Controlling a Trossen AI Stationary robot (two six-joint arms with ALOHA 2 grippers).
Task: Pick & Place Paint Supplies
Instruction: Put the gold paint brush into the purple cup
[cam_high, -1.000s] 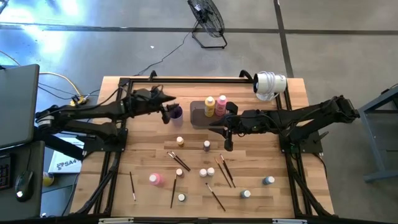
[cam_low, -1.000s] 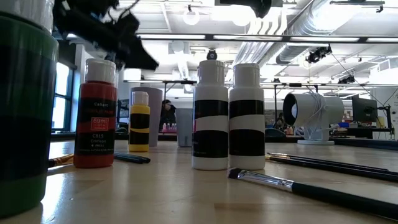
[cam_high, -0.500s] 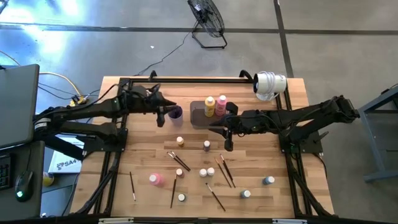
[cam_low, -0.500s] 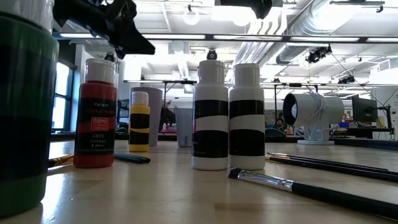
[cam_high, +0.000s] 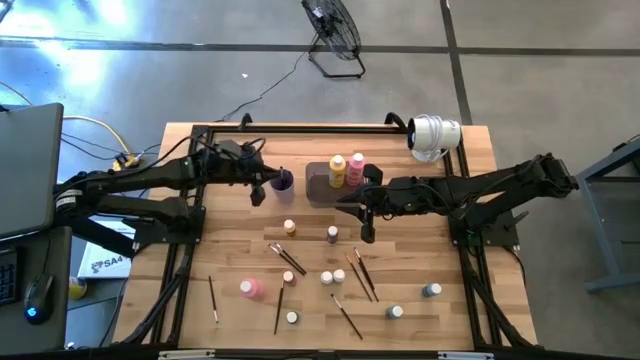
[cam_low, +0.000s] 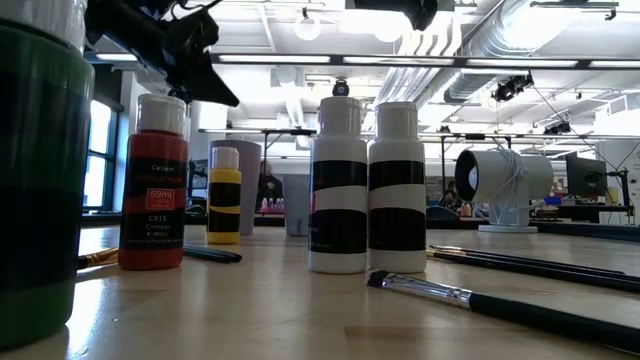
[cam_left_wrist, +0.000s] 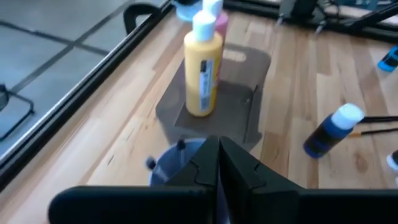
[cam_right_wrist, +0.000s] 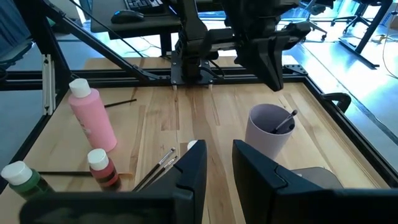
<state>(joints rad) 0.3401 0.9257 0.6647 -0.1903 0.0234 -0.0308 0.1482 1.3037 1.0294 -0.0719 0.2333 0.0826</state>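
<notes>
- left gripper (cam_high: 259, 190): above the bench's rear-left part, just beside the purple cup (cam_high: 284, 181); fingers pressed together, nothing between them. Cup has a brush (cam_right_wrist: 285, 121) standing in it.
- grey tray (cam_high: 318, 185): rear centre of the bench, carries a yellow bottle (cam_high: 338, 170) and a white-capped pink bottle (cam_high: 357, 165), both upright.
- right gripper (cam_high: 367, 233): over the bench's middle, just right of a small dark bottle (cam_high: 332, 234); fingers part-spread, gap empty, pinching nothing.
- loose supplies across the front half of the bench: pink bottle (cam_high: 250, 288) toward front-left, small white-capped bottles (cam_high: 327, 277) mid-front, thin brushes (cam_high: 362, 273) lying flat, two more bottles (cam_high: 431, 290) toward front-right.
- handling guess: bottles look like light rigid plastic, smooth, tippy when nudged; take them around the body below the cap.
- brushes: light, stiff, thin, lie flat on the wood; pinch mid-handle, across the shaft, may roll or pivot.
</notes>
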